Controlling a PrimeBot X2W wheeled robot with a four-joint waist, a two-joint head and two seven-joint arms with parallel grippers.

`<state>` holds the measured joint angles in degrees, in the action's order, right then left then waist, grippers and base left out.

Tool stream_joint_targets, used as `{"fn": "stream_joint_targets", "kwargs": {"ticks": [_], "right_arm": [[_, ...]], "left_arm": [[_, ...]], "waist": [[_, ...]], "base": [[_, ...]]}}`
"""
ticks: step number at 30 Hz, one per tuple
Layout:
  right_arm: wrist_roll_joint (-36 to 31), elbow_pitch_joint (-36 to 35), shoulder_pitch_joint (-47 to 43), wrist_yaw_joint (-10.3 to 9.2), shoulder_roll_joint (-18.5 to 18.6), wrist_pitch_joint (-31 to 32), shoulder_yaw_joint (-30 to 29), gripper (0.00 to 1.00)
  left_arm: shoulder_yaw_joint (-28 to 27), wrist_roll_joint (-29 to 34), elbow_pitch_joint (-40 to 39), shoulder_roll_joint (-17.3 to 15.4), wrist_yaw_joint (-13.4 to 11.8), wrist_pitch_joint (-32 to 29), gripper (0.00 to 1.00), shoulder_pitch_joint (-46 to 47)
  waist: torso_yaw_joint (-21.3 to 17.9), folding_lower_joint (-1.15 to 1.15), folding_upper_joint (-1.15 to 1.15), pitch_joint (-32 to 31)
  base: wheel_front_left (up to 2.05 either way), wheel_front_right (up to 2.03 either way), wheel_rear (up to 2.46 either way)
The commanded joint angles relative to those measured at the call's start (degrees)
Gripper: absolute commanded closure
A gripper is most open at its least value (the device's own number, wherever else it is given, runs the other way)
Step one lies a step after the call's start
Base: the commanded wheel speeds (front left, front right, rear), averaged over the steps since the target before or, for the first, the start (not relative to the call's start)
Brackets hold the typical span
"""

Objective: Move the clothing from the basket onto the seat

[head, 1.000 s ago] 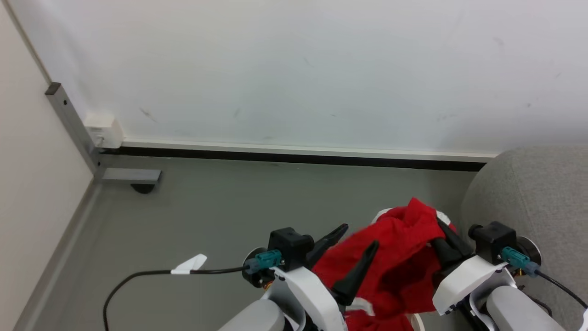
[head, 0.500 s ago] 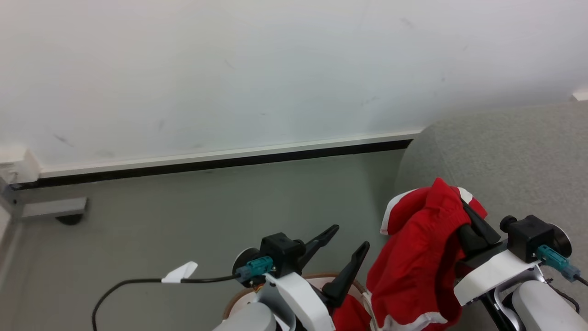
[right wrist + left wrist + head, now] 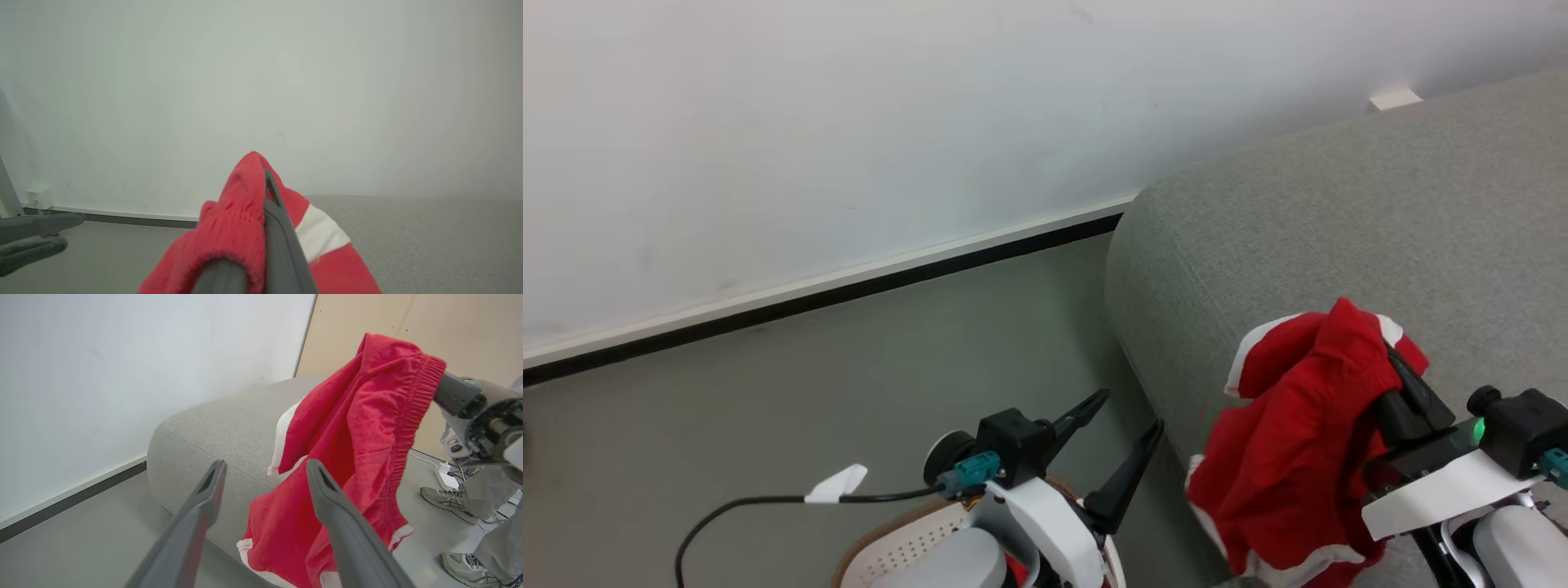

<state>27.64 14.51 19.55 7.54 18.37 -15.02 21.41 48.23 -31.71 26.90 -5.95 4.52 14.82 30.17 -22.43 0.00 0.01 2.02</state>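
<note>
Grey floor (image 3: 833,359) is met by a white wall (image 3: 849,122) along a dark skirting line behind the work. One red garment (image 3: 1290,465) with white trim is held up clear of the basket (image 3: 907,545). Its elastic waistband is pinched by the right jaws, which are pressed together on it, and the rest is left hanging loose. It is hung at the rounded end of the seat (image 3: 1339,229), where the upholstery curves down toward the floor; whether the hem touches the fabric cannot be told. Broad bare seat is left open beyond the garment and to its right.

The left jaws are spread wide, and nothing is held between them. They are poised over the floor just past the tan-rimmed basket, near the seat's end and apart from the garment. A sliver of red cloth (image 3: 1015,569) is seen inside the basket, under the left arm. A black cable (image 3: 743,510) with a white tag is trailed across open floor to the left.

In the left wrist view the garment's full drop is shown, with white bands at its lower edges, hung in front of the seat's end. A beige panel (image 3: 449,335) and a person's trainers (image 3: 443,497) are seen beyond. In the right wrist view the waistband is shown bunched over the dark fingers (image 3: 282,245), with flat seat to the right.
</note>
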Motion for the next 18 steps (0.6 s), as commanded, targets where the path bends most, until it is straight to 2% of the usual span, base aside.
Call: {"fn": "stream_joint_targets", "kwargs": {"ticks": [1, 11, 18], "right_arm": [[0.1, -0.98, -0.92, -0.1, 0.68, -0.14, -0.88, 1.0], [-0.28, -3.95, -1.52, -0.1, 1.64, 0.04, -5.52, 1.0], [2.23, -4.34, 3.57, -0.1, 2.5, 1.12, -9.16, 1.0]], "left_arm": [[-0.46, 1.31, 0.2, -0.02, 0.17, 0.26, 0.0, 0.45], [-1.58, 4.13, 0.05, 0.16, 0.93, 0.38, 0.0, 1.08], [-2.34, 7.38, -0.35, -1.41, 0.59, 0.39, 0.0, 3.93]], "waist": [[-1.39, 0.0, -0.01, 1.06], [-2.82, 0.0, -0.01, 4.0], [-1.87, 0.0, -0.01, 10.32]], "base": [[0.0, 0.0, 0.0], [0.0, 0.0, 0.0], [0.0, 0.0, 0.0]]}}
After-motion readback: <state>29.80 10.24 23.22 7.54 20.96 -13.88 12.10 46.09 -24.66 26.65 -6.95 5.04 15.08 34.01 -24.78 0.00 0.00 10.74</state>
